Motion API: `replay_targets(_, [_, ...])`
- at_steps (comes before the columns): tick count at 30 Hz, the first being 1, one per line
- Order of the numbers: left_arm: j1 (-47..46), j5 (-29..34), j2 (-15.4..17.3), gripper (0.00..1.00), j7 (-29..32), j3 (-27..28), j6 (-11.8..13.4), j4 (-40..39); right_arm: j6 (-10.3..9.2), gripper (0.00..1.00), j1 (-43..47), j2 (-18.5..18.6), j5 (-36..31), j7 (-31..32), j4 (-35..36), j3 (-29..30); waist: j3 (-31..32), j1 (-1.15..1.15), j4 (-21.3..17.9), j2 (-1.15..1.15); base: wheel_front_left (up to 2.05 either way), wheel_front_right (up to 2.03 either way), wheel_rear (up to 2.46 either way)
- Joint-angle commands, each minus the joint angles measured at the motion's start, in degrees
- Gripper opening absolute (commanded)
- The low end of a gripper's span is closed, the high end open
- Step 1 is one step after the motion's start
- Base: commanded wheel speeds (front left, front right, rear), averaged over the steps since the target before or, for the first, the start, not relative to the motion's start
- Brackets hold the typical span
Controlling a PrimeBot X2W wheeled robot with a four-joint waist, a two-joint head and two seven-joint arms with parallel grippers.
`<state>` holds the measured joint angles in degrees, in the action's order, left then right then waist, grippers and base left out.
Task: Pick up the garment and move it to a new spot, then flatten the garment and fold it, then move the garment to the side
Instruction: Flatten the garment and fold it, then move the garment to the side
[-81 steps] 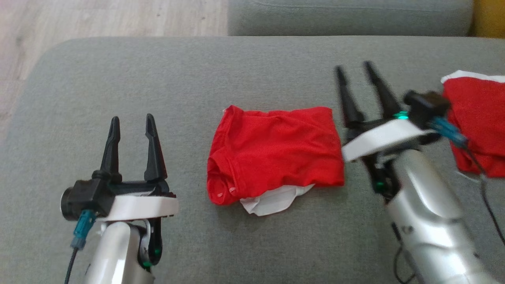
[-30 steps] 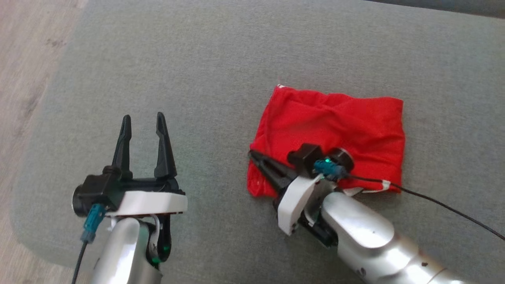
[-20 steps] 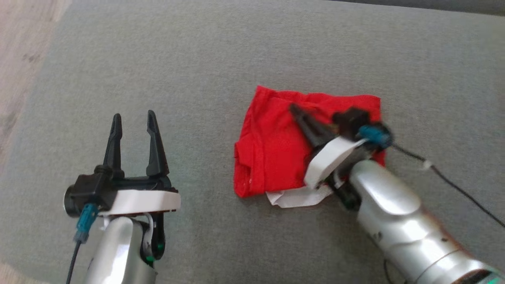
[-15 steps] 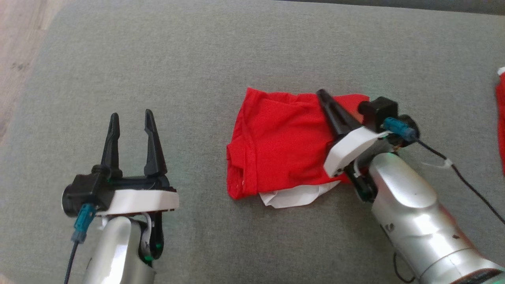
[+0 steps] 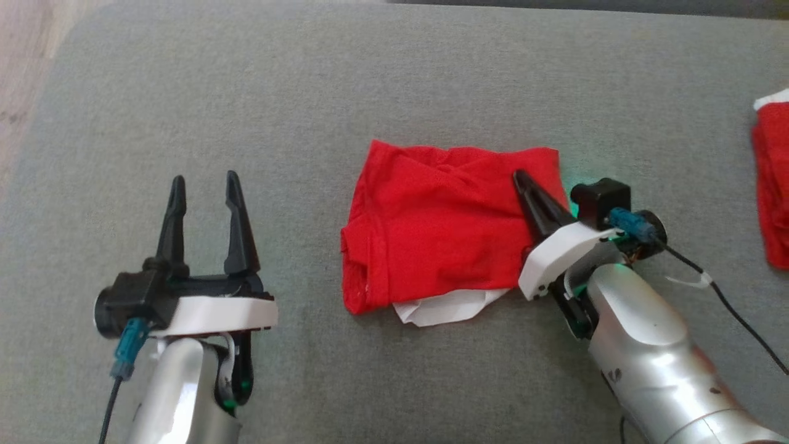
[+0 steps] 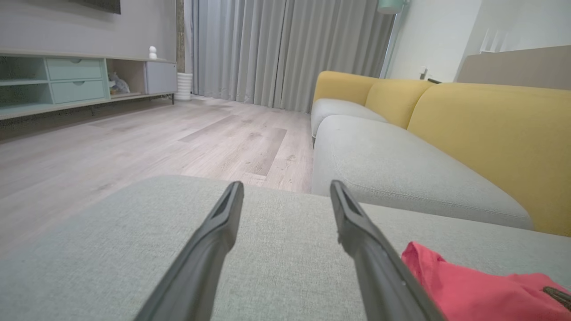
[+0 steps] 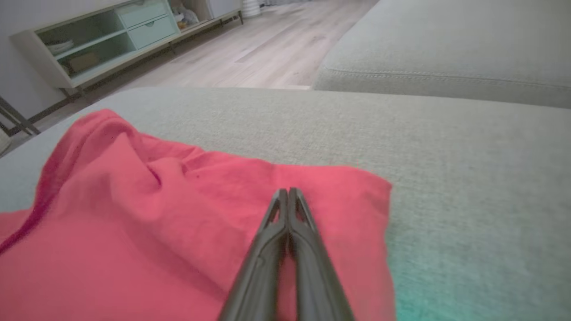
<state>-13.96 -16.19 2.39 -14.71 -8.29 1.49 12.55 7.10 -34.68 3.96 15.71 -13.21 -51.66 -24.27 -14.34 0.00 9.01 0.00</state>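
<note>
Red garment [image 5: 444, 237] on grey cushion [image 5: 370, 74], closed right end effector [image 5: 519, 177] over it

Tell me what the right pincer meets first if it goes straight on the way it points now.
Probably the folded red garment: the shut right pincer lies low over its right edge, pointing across the cloth. If it clears the fabric, the gray sofa cushion lies beyond. Height is hard to judge.

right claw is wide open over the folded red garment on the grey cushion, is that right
No: the right claw is shut, as the right wrist view shows. It is over the folded red garment on the grey cushion.
</note>
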Motion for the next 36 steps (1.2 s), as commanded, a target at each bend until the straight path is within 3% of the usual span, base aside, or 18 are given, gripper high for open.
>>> replay_targets(1, [-1.74, 0.73, 0.49, 1.00, -0.29, 2.30, -0.16, -1.86, 0.39, 0.00, -0.77, -1.08, 0.22, -1.15, 1.99, -0.36, 0.42, 0.00, -0.64, 0.00, 0.00, 0.00, 0.00])
replay_targets(8, [-0.41, 1.53, 0.49, 1.00, -0.29, 3.59, -0.66, -2.31, 0.39, 0.00, 1.94, -1.08, -1.27, -1.75, 11.29, 5.57, 2.62, 0.00, -3.97, 0.00, 0.00, 0.00, 0.00])
replay_targets(19, [2.73, 1.90, 0.49, 1.00, -0.29, 3.84, -0.77, -2.86, 0.39, 0.00, 17.21, -1.08, -5.25, -1.78, 30.01, 17.28, 5.63, 0.00, -7.65, 0.00, 0.00, 0.00, 0.00])
replay_targets(20, [3.14, 2.03, 0.49, 1.00, -0.29, 3.97, -0.75, -2.88, 0.39, 0.42, 18.50, -1.08, -5.33, -1.78, 30.99, 17.70, 5.71, 0.00, -7.86, 0.00, 0.00, 0.00, 0.00])
replay_targets(21, [3.56, 2.12, 0.49, 1.00, -0.29, 4.23, -0.65, -2.87, 0.39, 0.91, 19.74, -1.08, -5.10, -1.78, 31.90, 18.09, 5.85, 0.00, -8.05, 0.00, 0.00, 0.00, 0.00])
replay_targets(22, [3.99, 2.03, 0.49, 1.00, -0.29, 4.40, -0.59, -2.83, 0.39, 1.00, 20.96, -1.08, -4.88, -1.78, 32.63, 18.35, 5.97, 0.00, -8.14, 0.00, 0.00, 0.00, 0.00])
replay_targets(27, [5.42, 2.38, 0.49, 1.00, -0.29, 4.06, -0.69, -2.10, 0.39, 1.00, 25.14, -1.08, -4.22, -1.78, 35.82, 19.99, 6.44, 0.00, -8.12, 0.00, 0.00, 0.00, 0.00])
replay_targets(36, [3.81, 2.11, 0.49, 1.00, -0.29, 3.19, -0.69, -2.29, 0.39, 1.00, 24.54, -1.08, -5.45, -1.24, 36.29, 20.28, 4.98, 0.00, -6.89, 0.00, 0.00, 0.00, 0.00])
